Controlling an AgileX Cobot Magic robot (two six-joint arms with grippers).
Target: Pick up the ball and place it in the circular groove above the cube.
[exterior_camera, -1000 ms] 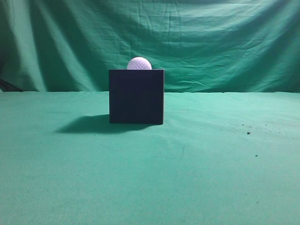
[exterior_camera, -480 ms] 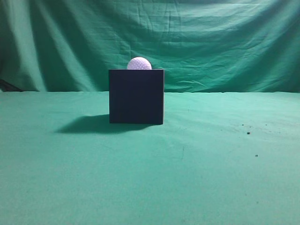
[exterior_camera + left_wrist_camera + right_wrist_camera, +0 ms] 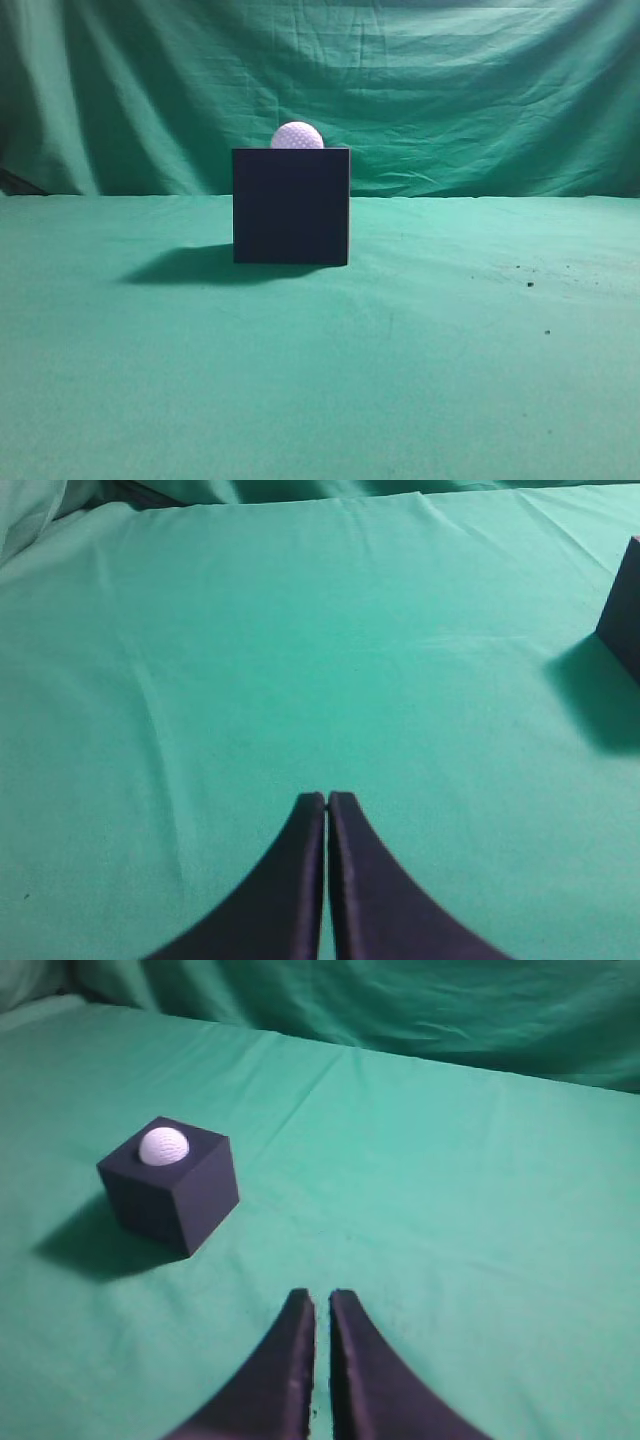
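A white dimpled ball (image 3: 297, 136) sits in the round groove on top of a dark cube (image 3: 291, 206) in the middle of the green cloth. In the right wrist view the ball (image 3: 163, 1146) rests in the top of the cube (image 3: 172, 1187), far left of and beyond my right gripper (image 3: 320, 1298), which is shut and empty. In the left wrist view my left gripper (image 3: 327, 800) is shut and empty over bare cloth; a corner of the cube (image 3: 622, 615) shows at the right edge. Neither gripper appears in the exterior view.
A green cloth (image 3: 450, 350) covers the table and hangs as a backdrop (image 3: 480, 90) behind it. The cube casts a shadow (image 3: 185, 266) to its left. A few dark specks (image 3: 529, 284) lie on the cloth at the right.
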